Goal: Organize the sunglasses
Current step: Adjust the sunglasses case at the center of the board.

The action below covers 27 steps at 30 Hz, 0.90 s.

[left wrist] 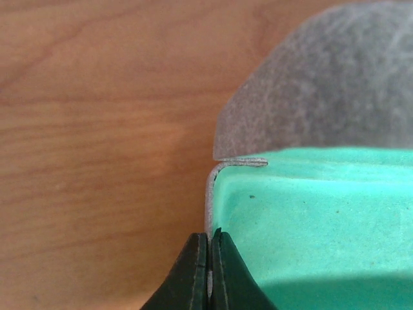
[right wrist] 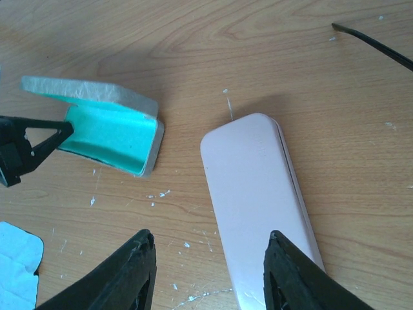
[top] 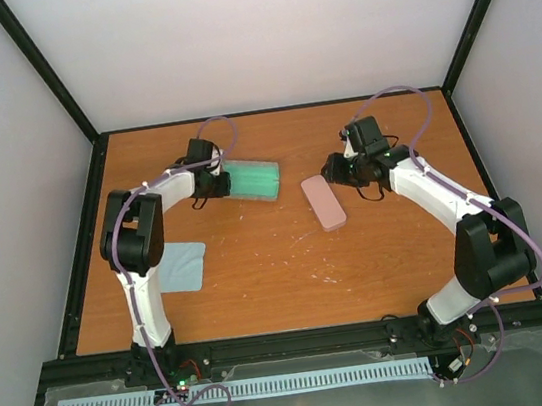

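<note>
Wooden worktop (top: 289, 261) carries an open grey case (top: 253, 179) with green lining at the far left, and a shut pink case (top: 324, 201) to its right. The left hand (left wrist: 210, 236) pinches the grey case's rim. The right hand (top: 331, 168) hangs spread above the pink case. Whether the thin black strip (right wrist: 373, 42) beyond is the sunglasses, I cannot tell.

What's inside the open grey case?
Only green lining shows in the grey case, nothing on it. The part under the raised lid is hidden. The left hand pinches its rim.
</note>
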Each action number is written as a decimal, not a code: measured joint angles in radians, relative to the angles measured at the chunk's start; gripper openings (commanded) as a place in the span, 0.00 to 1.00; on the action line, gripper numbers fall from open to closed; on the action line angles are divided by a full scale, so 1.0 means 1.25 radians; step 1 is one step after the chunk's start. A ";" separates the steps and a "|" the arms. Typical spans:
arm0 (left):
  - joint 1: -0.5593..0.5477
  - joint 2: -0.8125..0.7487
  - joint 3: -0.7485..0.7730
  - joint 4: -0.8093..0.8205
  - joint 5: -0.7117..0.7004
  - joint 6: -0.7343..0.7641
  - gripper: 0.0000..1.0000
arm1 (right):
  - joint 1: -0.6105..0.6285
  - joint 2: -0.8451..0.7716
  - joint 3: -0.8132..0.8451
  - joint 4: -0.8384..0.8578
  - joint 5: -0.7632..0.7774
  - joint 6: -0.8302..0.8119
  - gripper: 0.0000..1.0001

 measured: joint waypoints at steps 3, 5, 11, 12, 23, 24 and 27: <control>0.000 0.027 0.036 0.000 -0.011 -0.009 0.04 | 0.001 0.000 -0.005 0.005 0.000 0.003 0.48; 0.000 0.034 0.044 0.003 -0.014 -0.013 0.10 | 0.001 -0.001 -0.009 0.005 0.001 0.005 0.49; -0.009 0.017 0.002 0.025 -0.022 -0.015 0.26 | 0.002 -0.009 -0.029 0.006 0.006 0.006 0.50; -0.010 0.008 -0.011 0.029 -0.023 -0.013 0.29 | 0.002 -0.009 -0.031 0.006 0.005 0.006 0.50; -0.013 -0.058 -0.089 0.022 -0.041 0.013 0.72 | 0.007 -0.021 -0.031 0.006 0.016 0.005 0.52; -0.013 -0.061 -0.089 0.020 -0.043 0.016 0.73 | 0.007 -0.024 -0.031 0.005 0.017 0.005 0.53; -0.013 -0.079 -0.093 0.014 -0.047 0.024 0.75 | 0.007 -0.034 -0.031 0.005 0.020 0.005 0.53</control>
